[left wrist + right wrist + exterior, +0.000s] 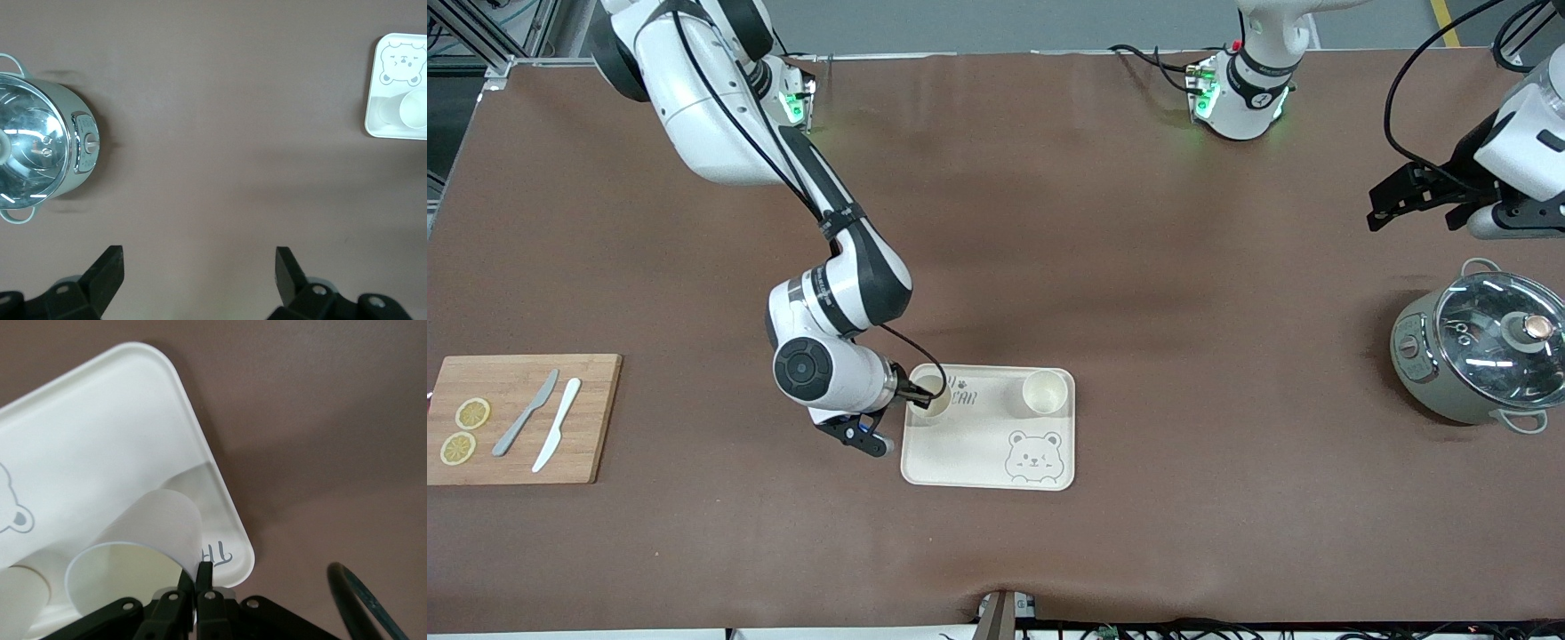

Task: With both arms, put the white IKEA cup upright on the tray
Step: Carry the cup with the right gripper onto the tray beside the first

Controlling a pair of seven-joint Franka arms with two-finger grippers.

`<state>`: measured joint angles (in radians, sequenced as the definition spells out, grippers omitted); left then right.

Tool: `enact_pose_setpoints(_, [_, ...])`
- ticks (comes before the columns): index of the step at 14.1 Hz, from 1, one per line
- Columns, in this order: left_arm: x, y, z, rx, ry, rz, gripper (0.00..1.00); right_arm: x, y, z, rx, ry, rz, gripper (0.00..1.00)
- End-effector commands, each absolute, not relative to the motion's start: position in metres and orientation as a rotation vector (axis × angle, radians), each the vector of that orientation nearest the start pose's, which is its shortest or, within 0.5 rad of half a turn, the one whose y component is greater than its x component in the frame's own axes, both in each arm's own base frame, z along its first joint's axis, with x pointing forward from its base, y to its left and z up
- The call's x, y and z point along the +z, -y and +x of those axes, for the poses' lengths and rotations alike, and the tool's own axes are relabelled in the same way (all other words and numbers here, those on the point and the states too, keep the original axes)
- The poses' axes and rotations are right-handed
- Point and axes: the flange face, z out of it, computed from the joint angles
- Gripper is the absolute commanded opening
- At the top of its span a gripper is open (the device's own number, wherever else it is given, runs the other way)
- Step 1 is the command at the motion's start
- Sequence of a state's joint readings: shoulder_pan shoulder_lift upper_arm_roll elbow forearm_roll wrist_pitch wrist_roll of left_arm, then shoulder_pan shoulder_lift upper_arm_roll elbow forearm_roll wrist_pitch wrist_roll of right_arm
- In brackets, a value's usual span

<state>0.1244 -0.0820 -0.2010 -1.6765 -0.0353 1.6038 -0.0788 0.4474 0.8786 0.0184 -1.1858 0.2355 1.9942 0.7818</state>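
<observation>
The cream tray (969,449) with the grey bear drawing lies nearer to the front camera, mid-table. My right gripper (911,394) is shut on the rim of a white cup (930,396), mouth up, over the lettered tray corner toward the right arm's end. The right wrist view shows its fingers (205,577) pinching the cup (150,530) wall above the tray (100,440). A second white cup (1045,391) stands upright on the tray, beside the first. My left gripper (1380,216) is open and empty, up over the table at the left arm's end, waiting.
A grey pot with a glass lid (1480,347) stands at the left arm's end, under the left gripper. A wooden cutting board (596,418) with two knives and lemon slices lies at the right arm's end. The left wrist view shows the pot (40,157) and tray (393,127).
</observation>
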Motion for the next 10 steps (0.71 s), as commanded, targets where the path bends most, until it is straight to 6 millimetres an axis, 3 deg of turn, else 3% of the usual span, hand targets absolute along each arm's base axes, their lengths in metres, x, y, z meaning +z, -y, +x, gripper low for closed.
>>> enact_pose_setpoints(1, [0.631,0.053,0.522,-0.054,-0.004,-3.165,1.0,0.244,-0.358,0.67,0.286,-0.628,-2.91,0.0])
enact_pose_setpoints(3, [0.632,0.052,0.522,-0.069,-0.006,-3.163,1.0,0.241,-0.353,0.671,0.297,-0.638,-2.912,0.0])
enact_pose_setpoints(4, [0.631,0.052,0.522,-0.074,-0.004,-3.163,1.0,0.241,-0.347,0.674,0.292,-0.653,-2.904,0.37])
enact_pose_setpoints(5, [0.631,0.052,0.522,-0.076,-0.006,-3.163,1.0,0.242,-0.345,0.675,0.291,-0.646,-2.904,0.99])
enact_pose_setpoints(8, [0.638,0.049,0.518,-0.1,0.003,-3.161,1.0,0.275,-0.358,0.67,0.272,-0.552,-2.909,1.0])
enact_pose_setpoints(10, [0.639,0.05,0.518,-0.103,0.001,-3.158,1.0,0.293,-0.348,0.67,0.336,-0.549,-2.921,1.0])
